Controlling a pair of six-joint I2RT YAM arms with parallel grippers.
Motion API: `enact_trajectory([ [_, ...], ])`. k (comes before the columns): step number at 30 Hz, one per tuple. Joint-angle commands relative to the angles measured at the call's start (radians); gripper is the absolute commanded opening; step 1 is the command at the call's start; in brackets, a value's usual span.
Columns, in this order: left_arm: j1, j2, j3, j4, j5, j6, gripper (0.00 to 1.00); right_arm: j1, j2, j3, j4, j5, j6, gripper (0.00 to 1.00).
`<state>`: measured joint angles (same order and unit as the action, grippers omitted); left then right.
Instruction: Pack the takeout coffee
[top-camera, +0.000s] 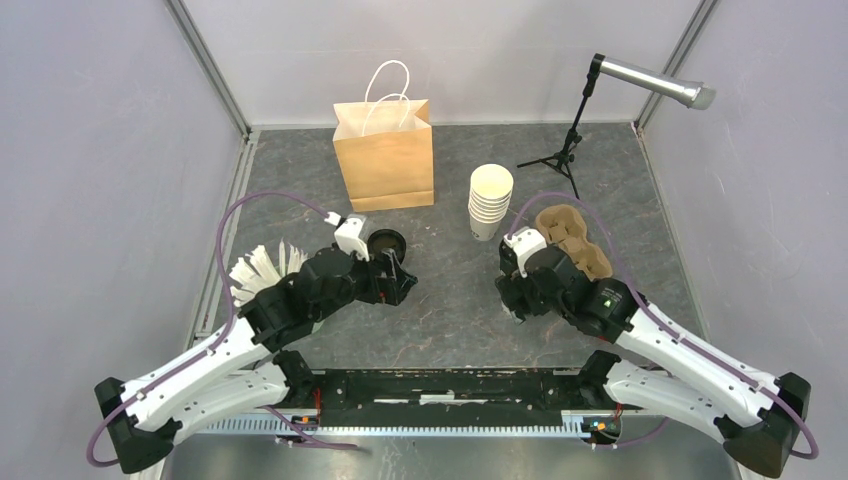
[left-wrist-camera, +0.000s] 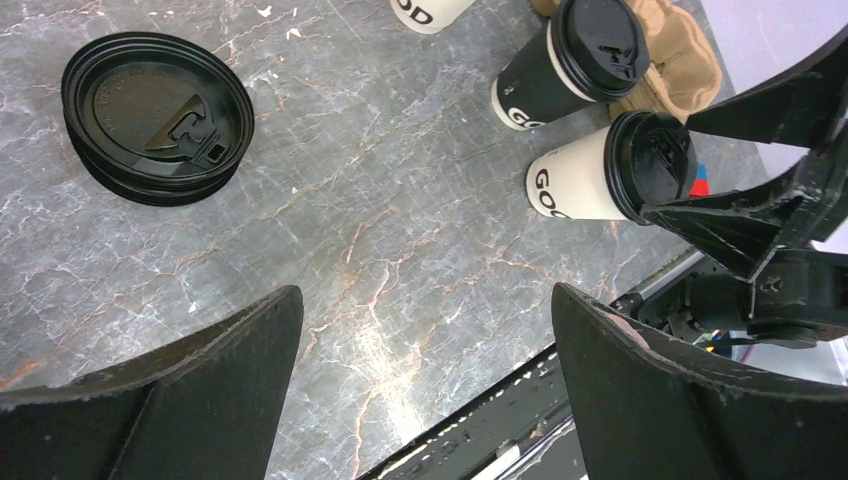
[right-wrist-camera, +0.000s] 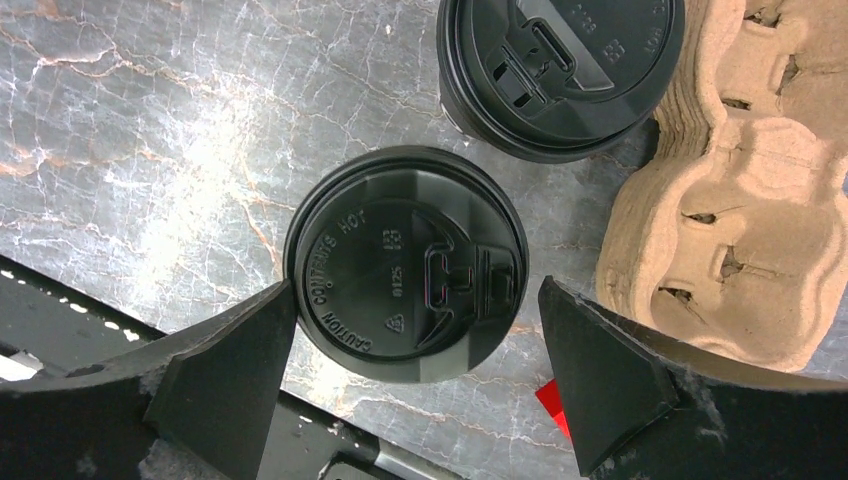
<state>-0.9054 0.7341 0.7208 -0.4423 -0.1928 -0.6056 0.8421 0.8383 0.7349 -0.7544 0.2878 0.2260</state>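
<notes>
From above, both coffees are hidden under the right arm (top-camera: 640, 335), right of centre on the bench (top-camera: 450, 320) and towards its near edge; only the wrist views show them. The right jaws stand wide, with fingers (right-wrist-camera: 215, 385) on either side of the near coffee (right-wrist-camera: 405, 265), which is seen straight down onto its lid. I cannot tell whether a finger touches it. The lid reads "CONTENTS HOT" and "0125". The far coffee (right-wrist-camera: 560, 65) is cut off by the top edge and its embossing is too faint to read. It stands just beside the pulp carrier (right-wrist-camera: 740, 190), itself cut off at the right. The left jaws are wide too, their fingers (left-wrist-camera: 190, 400) holding nothing over bare bench near the lid pile (left-wrist-camera: 155, 115). In that view the coffees' sides show "GO" and "GOO", with the rest of the print turned away. A cup (left-wrist-camera: 425, 8) cut off at the top edge shows "OD". The bag (top-camera: 384, 155) stands at the far edge.
</notes>
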Motion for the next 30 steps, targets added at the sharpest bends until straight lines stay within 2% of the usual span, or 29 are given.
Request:
enact_trajectory([
  [1,-0.003,0.028,0.054,-0.004,-0.041,0.067,1.0,-0.003,-0.007,0.047,-0.029,-0.029,-0.043,0.98],
  [8,-0.004,0.071,0.063,0.009,-0.003,0.072,1.0,-0.003,-0.018,0.097,-0.013,-0.025,-0.069,0.98],
  [14,-0.004,0.126,0.064,0.02,-0.037,0.087,0.92,-0.003,-0.016,0.14,-0.018,-0.047,-0.086,0.98],
  [18,-0.003,0.243,0.104,-0.011,-0.091,0.118,0.79,-0.003,-0.058,0.129,0.026,-0.091,-0.087,0.98],
  [24,-0.003,0.473,0.151,0.034,-0.144,0.171,0.43,-0.003,-0.165,0.105,0.171,-0.179,-0.096,0.98],
  [30,0.002,0.668,0.242,0.083,-0.201,0.26,0.38,-0.003,-0.242,0.06,0.296,-0.236,-0.109,0.98],
])
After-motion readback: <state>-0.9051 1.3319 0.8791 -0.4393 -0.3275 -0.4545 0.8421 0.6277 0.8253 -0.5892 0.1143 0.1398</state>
